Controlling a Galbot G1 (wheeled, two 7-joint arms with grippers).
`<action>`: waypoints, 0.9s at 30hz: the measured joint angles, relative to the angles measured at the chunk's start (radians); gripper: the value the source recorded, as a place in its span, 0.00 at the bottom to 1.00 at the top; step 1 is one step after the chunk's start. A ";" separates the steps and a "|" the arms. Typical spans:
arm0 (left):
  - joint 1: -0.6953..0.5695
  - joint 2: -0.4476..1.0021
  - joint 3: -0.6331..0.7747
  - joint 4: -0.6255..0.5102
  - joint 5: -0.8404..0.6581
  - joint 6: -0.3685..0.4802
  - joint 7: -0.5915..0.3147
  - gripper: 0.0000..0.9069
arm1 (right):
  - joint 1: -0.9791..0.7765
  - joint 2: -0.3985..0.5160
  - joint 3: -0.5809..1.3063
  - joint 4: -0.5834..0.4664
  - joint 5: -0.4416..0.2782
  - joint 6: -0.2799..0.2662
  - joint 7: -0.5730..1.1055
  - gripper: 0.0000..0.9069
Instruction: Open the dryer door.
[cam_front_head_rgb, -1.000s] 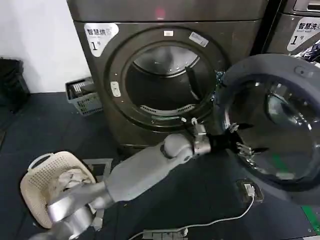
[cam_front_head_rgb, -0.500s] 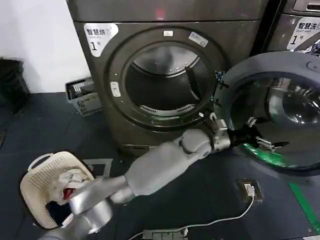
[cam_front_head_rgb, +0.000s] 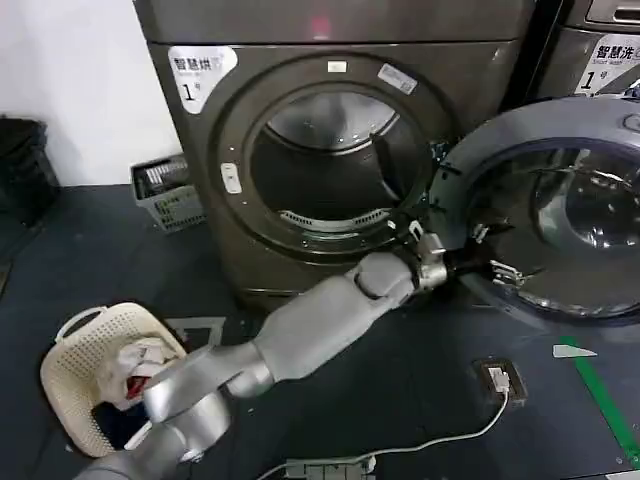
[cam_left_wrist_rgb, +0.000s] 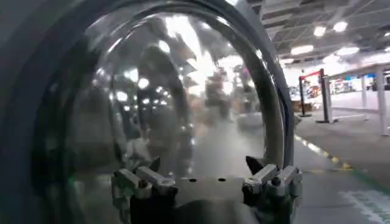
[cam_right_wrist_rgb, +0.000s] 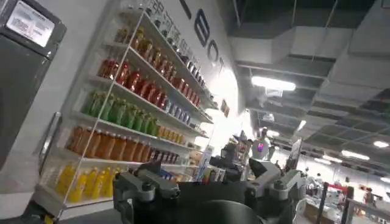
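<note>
Already the dryer door (cam_front_head_rgb: 560, 200) stands swung wide to the right of the drum opening (cam_front_head_rgb: 335, 160), its grey back and domed glass facing the robot. The left gripper (cam_front_head_rgb: 490, 268) reaches across to the door's inner side, low on the glass near the hinge edge; its fingers (cam_left_wrist_rgb: 146, 179) are spread apart and clasp nothing. In the right wrist view, the right gripper (cam_right_wrist_rgb: 207, 182) is raised away from the machine, fingers likewise apart and empty, with drink shelves (cam_right_wrist_rgb: 131, 103) behind it. To finish well, I would judge a gentle outward push on the grey rim rather than the glass is best, stopping before the door strains its hinge or meets the neighbouring machine (cam_front_head_rgb: 600, 50).
</note>
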 joint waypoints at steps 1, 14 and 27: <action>-0.002 0.000 -0.001 0.009 0.011 -0.007 -0.006 1.00 | -0.001 -0.001 0.000 0.000 0.000 0.000 0.000 1.00; -0.002 0.000 -0.005 0.008 -0.016 -0.041 0.000 1.00 | -0.005 -0.006 0.007 -0.004 0.001 0.006 -0.003 1.00; 0.012 0.000 0.006 -0.060 -0.121 -0.043 0.039 1.00 | -0.013 -0.014 0.020 -0.007 0.001 0.019 -0.008 1.00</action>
